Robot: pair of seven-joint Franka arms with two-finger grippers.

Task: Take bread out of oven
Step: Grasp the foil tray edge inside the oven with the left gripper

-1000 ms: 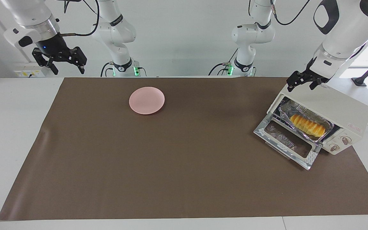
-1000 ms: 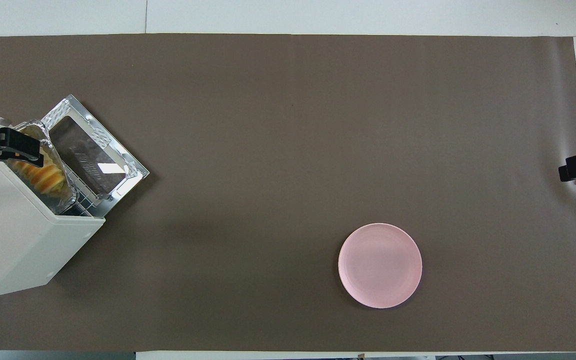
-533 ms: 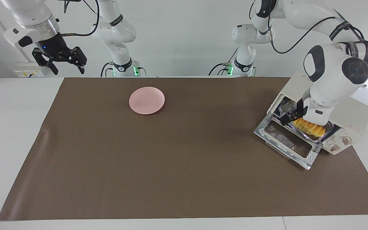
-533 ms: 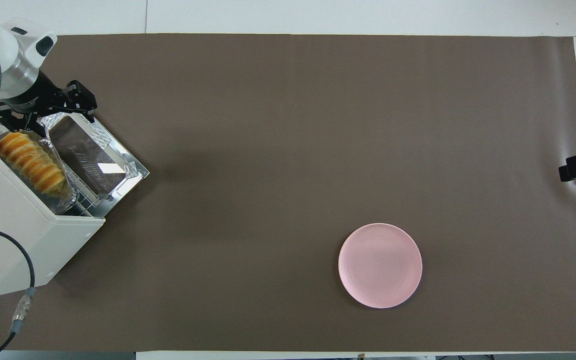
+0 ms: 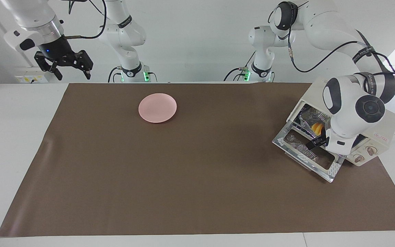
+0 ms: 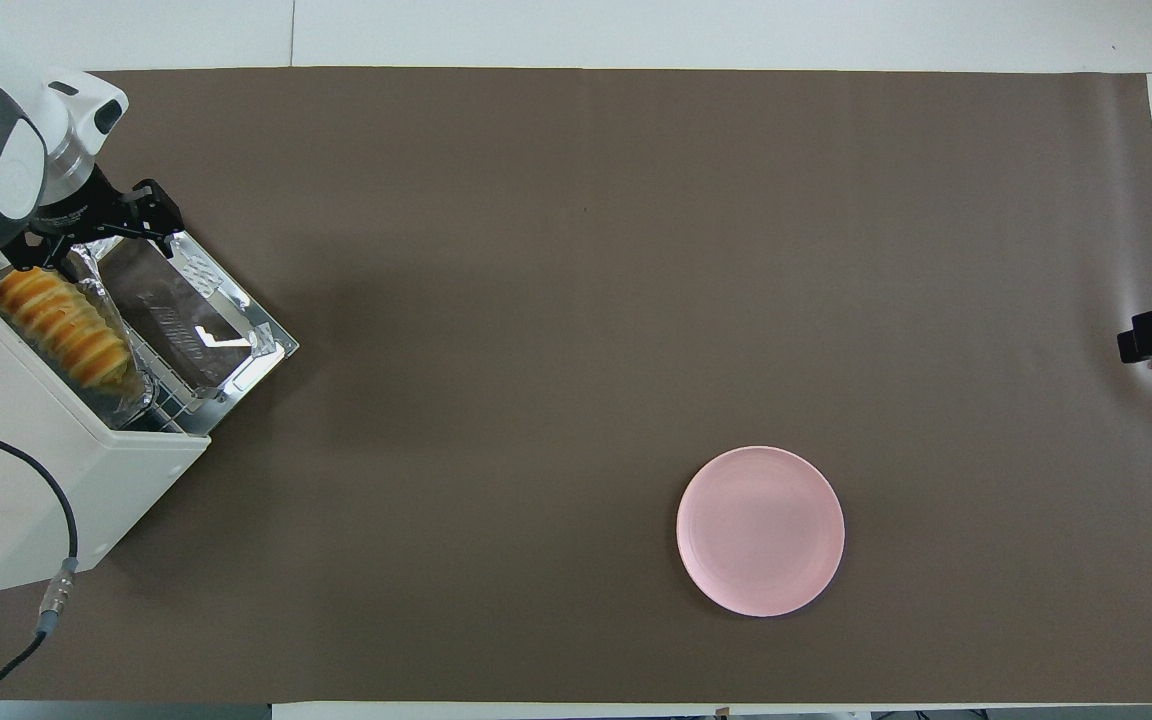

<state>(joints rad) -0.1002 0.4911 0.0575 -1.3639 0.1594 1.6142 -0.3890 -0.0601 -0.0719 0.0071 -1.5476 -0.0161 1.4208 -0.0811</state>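
Left claw (image 6: 101, 235) over oven (image 6: 26, 480) door, apparently.

Toaster oven (image 5: 372, 123) at the left arm's end of the table, door (image 6: 191, 315) folded down flat onto the mat (image 5: 197, 192). Inside, on the wire rack: foil tray (image 6: 121, 390), with the bread (image 6: 64, 325) lying lengthwise in it. Left gripper (image 6: 96, 232) over the tray's end farther from the robots. Plate (image 5: 157, 107) on the mat, well apart from the oven, toward the right arm's end, near the robots. Right gripper (image 5: 68, 65) raised over the table's edge at that end.

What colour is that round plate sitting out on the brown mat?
The plate is plain pale pink, with no pattern. The overhead view shows it best.
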